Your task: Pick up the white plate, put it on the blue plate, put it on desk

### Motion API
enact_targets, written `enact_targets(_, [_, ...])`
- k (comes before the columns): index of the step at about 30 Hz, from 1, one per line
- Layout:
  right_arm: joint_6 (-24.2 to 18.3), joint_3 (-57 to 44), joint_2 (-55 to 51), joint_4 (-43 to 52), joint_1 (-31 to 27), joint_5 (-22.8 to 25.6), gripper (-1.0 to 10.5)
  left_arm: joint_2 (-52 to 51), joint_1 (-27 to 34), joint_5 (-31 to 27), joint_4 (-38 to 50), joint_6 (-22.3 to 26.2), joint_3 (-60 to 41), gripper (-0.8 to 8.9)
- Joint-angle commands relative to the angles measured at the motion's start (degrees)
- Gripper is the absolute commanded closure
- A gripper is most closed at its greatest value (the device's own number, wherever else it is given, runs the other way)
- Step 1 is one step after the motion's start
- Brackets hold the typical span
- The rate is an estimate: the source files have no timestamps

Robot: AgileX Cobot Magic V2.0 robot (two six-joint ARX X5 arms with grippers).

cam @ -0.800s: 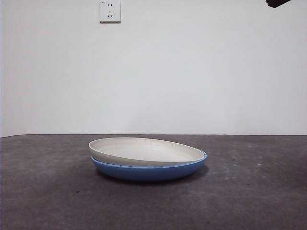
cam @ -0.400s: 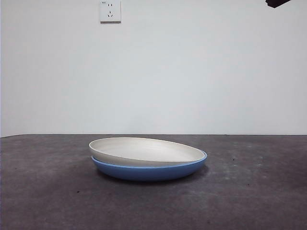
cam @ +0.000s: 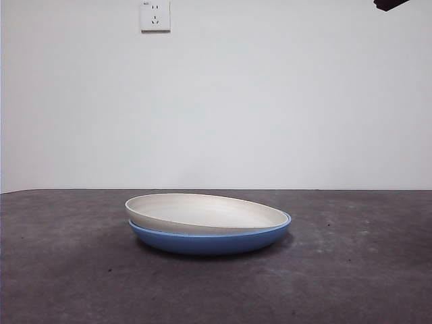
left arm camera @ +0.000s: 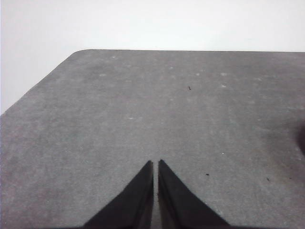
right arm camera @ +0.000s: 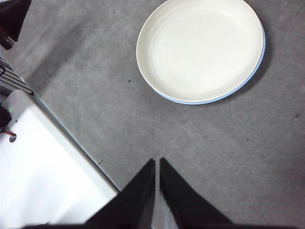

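Observation:
The cream-white plate (cam: 202, 212) lies on top of the blue plate (cam: 209, 241) in the middle of the dark grey desk (cam: 351, 270), sitting slightly askew with its left edge higher. The right wrist view shows the white plate (right arm camera: 200, 47) from above, with the blue plate's rim (right arm camera: 259, 59) peeking out along one side. My right gripper (right arm camera: 157, 161) is shut and empty, held high and apart from the plates. My left gripper (left arm camera: 155, 162) is shut and empty over bare desk (left arm camera: 143, 105); no plate shows in its view.
A white wall with a power socket (cam: 154, 15) stands behind the desk. A black arm tip (cam: 389, 4) shows at the top right corner. The right wrist view shows a white box-like base (right arm camera: 43, 167) at the desk's edge.

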Motion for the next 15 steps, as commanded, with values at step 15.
enact_targets(15, [-5.8, -7.1, -16.9, 24.3, -17.9, 6.1, 9.4, -0.1, 0.1, -0.1, -0.4, -0.3, -1.2, 7.97])
